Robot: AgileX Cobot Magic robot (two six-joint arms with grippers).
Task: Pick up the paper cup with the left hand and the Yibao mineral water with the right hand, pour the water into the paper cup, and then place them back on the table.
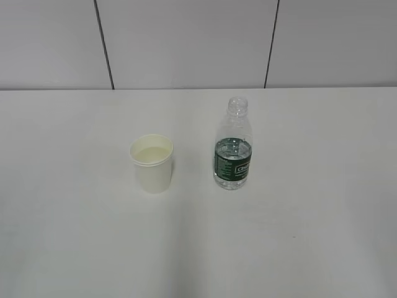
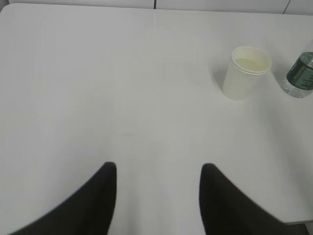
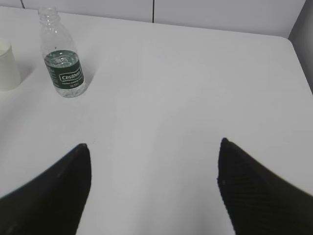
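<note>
The paper cup [image 1: 151, 164] stands upright on the white table [image 1: 298, 236], with liquid showing inside it [image 2: 246, 72]. To its right stands the Yibao mineral water [image 1: 234, 146], a clear uncapped bottle with a dark green label [image 3: 62, 55], partly filled. In the left wrist view the bottle [image 2: 299, 77] is cut by the right edge. My left gripper [image 2: 159, 169] is open above bare table, well short and left of the cup. My right gripper [image 3: 154, 144] is open wide, short and right of the bottle. Neither arm shows in the exterior view.
A grey panelled wall [image 1: 186, 43] with dark seams rises behind the table's far edge. The table's right edge [image 3: 298, 63] shows in the right wrist view. The cup's edge [image 3: 7, 58] shows at the left border there.
</note>
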